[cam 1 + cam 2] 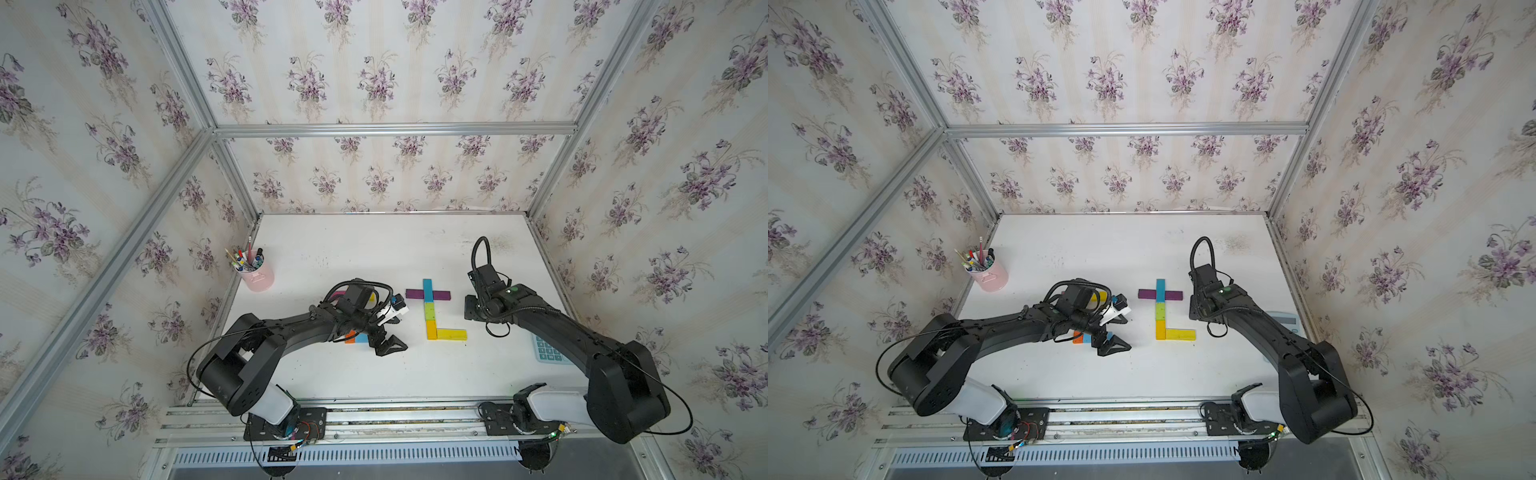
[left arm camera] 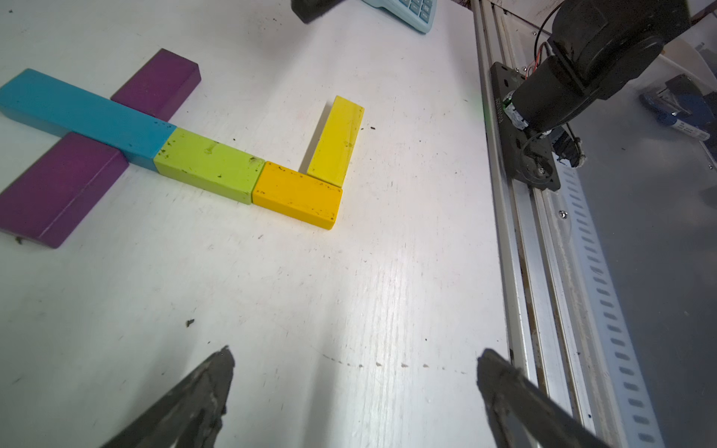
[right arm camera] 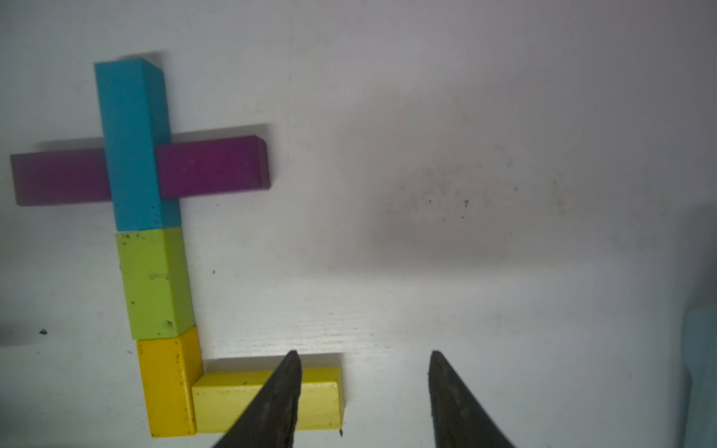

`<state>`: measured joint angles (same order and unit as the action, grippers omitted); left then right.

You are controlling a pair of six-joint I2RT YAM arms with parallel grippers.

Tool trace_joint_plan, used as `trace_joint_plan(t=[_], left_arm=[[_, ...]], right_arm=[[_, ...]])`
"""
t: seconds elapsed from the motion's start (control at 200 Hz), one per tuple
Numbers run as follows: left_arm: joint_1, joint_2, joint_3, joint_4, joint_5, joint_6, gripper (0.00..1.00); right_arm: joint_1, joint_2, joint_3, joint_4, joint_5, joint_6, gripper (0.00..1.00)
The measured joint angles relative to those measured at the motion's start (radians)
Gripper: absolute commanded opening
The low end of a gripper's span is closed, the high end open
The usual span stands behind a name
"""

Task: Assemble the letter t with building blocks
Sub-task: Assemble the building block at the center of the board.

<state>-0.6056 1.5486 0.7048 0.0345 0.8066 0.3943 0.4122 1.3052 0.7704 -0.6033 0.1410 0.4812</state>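
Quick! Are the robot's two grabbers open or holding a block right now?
Left gripper: open, holding nothing.
Right gripper: jaws apart, holding nothing.

1. left arm [image 1: 291, 328] and right arm [image 1: 561, 332]: matte black shells, rounded, with thick drum-shaped joints.
2. a white shell [image 1: 274, 405] covers the link nearest each base.
3. black cables [image 1: 365, 284] loop off both arms; a ribbed hose [image 1: 482, 238] arches over the right wrist.
4. a green light [image 1: 514, 289] glows on the right wrist.
5. black base plates [image 1: 318, 415] with screws; red and yellow wires [image 1: 307, 430] at the left one.
6. left gripper [image 2: 355, 360] and right gripper [image 3: 363, 355]: dark, tapered, scuffed fingers.
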Motion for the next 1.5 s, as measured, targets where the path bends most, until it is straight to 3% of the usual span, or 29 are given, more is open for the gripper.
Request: trace_joint_plan(t=[0.17,0.36,1.499], left_arm=[[-0.002,0.022,0.016,0.001,0.014,-0.001,1.00],[-0.008,0.026,0.022,0.002,0.023,-0.001,1.00],[-0.009,0.037,0.035,-0.011,0.022,0.002,1.00]], right_arm=[[0.000,-0.086,-0.099,0.002,0.005,0.096,0.50],[0.000,-0.050,-0.148,0.039,0.000,0.129,0.50],[0.000,-0.006,-0.189,0.135,-0.022,0.095,0.53]])
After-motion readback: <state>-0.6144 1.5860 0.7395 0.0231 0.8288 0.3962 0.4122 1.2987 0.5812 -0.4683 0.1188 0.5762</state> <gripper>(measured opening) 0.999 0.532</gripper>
